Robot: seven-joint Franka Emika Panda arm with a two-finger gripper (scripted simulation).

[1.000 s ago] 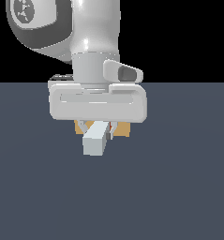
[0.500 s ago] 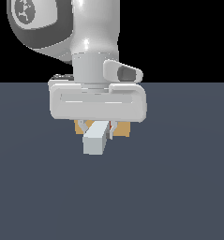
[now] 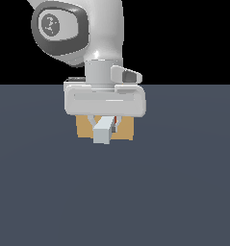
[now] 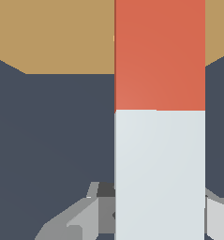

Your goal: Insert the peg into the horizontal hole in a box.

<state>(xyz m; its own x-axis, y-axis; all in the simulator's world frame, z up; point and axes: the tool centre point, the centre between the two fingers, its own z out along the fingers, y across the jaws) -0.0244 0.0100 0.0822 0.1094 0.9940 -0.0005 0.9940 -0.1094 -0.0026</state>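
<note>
- We see the box on the exterior view's left, low behind the arm, its hole hidden.
- Our gripper has its jaws closed on the peg, pale end toward the camera.
- Wrist view: the peg's orange half reaches over the box.

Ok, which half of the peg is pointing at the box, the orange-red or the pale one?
The orange-red half of the peg leads: in the wrist view it runs on over the tan box, while the pale half sits back at the hand.
</note>
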